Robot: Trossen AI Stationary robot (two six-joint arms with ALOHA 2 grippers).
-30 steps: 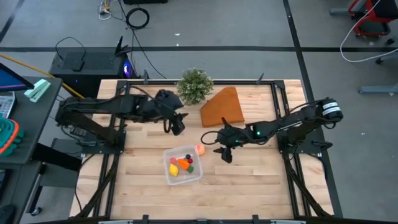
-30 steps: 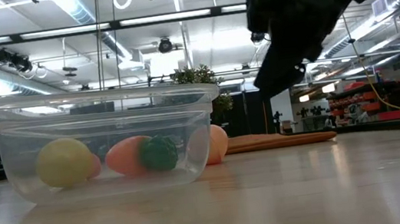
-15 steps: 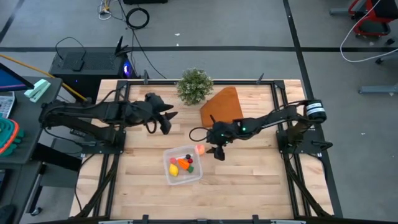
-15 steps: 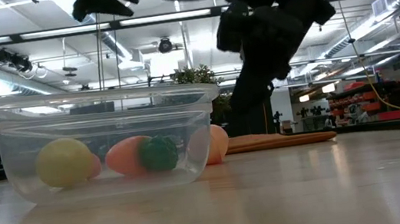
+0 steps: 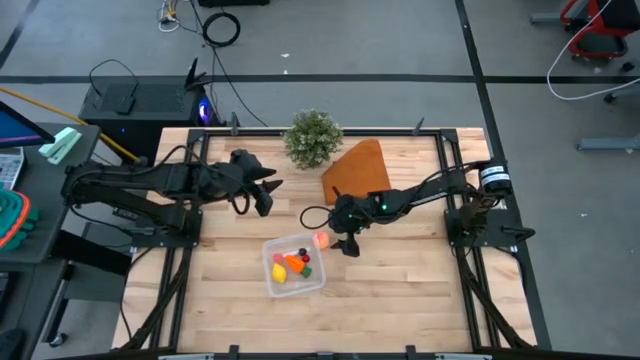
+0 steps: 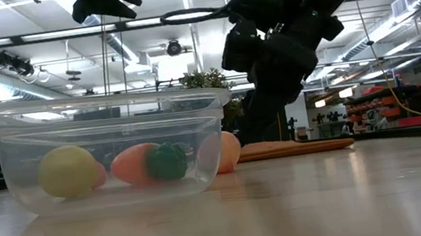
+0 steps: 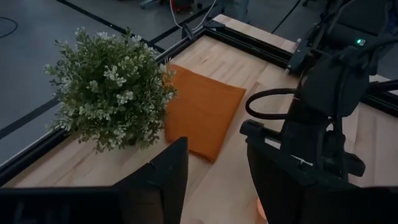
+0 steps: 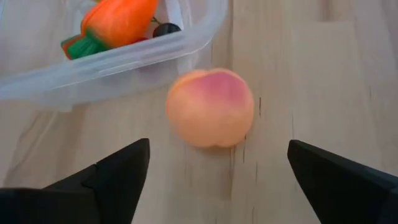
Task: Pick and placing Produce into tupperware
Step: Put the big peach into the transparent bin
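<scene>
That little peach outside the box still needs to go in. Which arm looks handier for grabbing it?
The right one. Its gripper hangs open just beside the peach, which sits on the table against the tupperware. The left gripper waits farther back, near the plant.

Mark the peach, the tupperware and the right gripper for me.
peach (image 8: 211, 107), right wrist view, middle of its rounded top, lying on the table outside the container.
tupperware (image 5: 271, 284), high view, on its clear rim at the left side.
right gripper (image 8: 219, 167), right wrist view, midway between its open fingertips.
</scene>
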